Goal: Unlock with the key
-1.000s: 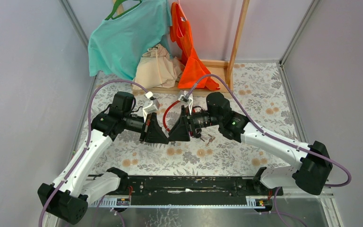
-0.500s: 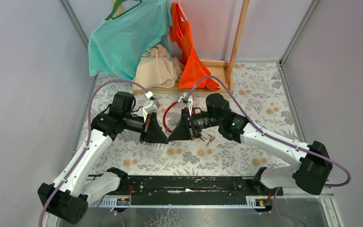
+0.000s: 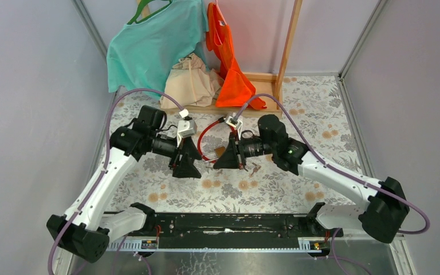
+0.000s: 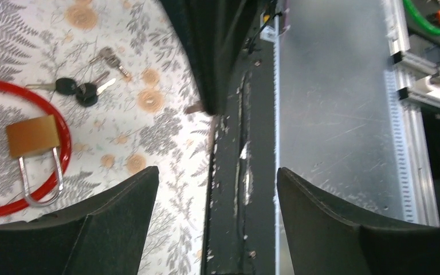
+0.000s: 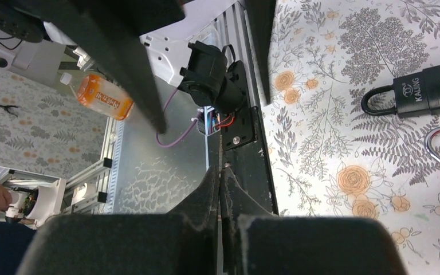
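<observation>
- Both grippers have drawn apart since a second ago. Then they met tip to tip above the floral cloth; now a gap lies between them, and the brass padlock shows on the cloth in that gap.
- Left gripper: it was closed a moment ago, and its fingers are now spread wide with nothing between them.
- Right gripper: its fingers are pressed together and pinch a thin key.
- Red cable loop: it lies flat on the cloth. The brass padlock's body sits inside it, and the silver shackle reaches the loop's rim at 6 o'clock in the left wrist view. Whether the shackle hooks the cable I cannot tell.
- Keys: a small bunch with black and silver heads lies just outside the loop, at about 1 o'clock from the brass padlock. Neither gripper touches it.
- Black padlock: it lies on the cloth at 2 o'clock in the right wrist view, apart from the loop, with its shackle closed.
- In the top view the left arm rises from 7 o'clock and the right arm from 5 o'clock, forearms leaning inward. The left gripper points toward 4 o'clock and the right toward 8 o'clock, so they face each other.
</observation>
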